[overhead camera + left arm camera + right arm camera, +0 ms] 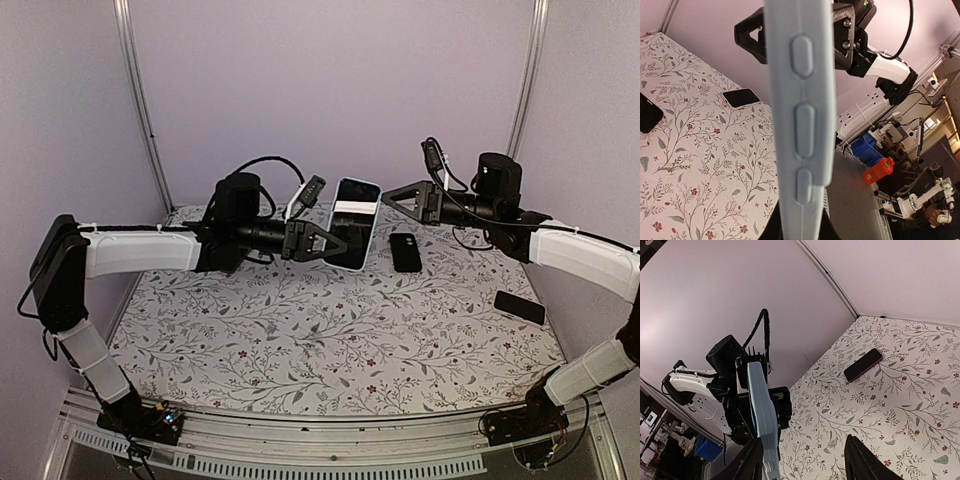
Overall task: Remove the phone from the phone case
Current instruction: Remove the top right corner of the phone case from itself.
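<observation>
Removal is judged outstanding: the phone [355, 225] is sitting inside the phone case [800, 125]. The left gripper [340, 243] is clamping the case low down, holding it upright above the table [300, 340]. The right gripper [390, 195], reaching in level, is just short of the case's upper edge with jaws partly apart, gripping nothing.

A robotics lab: another robot arm [921, 200] amid cluttered benches.

Opposed wrist views, apparently sharing case [800, 115]
</observation>
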{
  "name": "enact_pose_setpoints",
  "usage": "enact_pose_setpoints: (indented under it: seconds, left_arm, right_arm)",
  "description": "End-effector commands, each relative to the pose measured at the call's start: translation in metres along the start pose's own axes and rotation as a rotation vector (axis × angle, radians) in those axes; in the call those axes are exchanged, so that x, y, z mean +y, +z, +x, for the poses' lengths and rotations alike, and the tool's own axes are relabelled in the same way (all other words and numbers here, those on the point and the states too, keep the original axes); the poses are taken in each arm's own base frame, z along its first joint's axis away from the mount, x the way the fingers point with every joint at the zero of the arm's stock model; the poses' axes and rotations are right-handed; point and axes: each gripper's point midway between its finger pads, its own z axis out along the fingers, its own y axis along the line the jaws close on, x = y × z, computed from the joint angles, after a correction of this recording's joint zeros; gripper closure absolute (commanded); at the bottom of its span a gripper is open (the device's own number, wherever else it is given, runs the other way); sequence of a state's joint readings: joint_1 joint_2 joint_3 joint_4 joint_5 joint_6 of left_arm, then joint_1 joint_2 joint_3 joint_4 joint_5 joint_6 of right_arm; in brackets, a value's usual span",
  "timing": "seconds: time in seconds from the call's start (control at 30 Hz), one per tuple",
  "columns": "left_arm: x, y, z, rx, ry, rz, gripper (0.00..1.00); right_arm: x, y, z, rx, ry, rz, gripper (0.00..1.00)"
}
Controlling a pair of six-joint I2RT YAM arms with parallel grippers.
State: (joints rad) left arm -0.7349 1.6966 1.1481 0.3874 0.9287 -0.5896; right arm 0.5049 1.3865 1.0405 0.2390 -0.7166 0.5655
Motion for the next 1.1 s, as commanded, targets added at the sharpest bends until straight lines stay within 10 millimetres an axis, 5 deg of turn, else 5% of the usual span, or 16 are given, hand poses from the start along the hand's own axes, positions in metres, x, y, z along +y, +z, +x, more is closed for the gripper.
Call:
enact_pose_setpoints:
  seconds: [0.0, 0.33, 0.67, 1.07]
  left_arm:
    - [-0.014, 0.006, -0.015, -0.023, 0.078, 0.034, 1.0]
    - [-0.014, 0.006, -0.018, -0.027, 0.084, 0.03, 1.0]
    - [0.007, -0.005, -0.02, -0.061, 0.041, -0.026, 1.0]
    - [-0.003, -0.008, -0.018, -0.046, 0.064, 0.009, 1.0]
  right_arm:
    - [0.009, -0.001, -0.006, -0.013, -0.007, -0.011, 0.42]
    - [0.005, -0.002, -0.003, -0.007, -0.001, 0.005, 0.42]
    - [0.006, -0.005, -0.003, -0.013, -0.004, 0.012, 0.42]
    - [0.005, -0.001, -0.003, 0.0, 0.002, 0.0, 0.42]
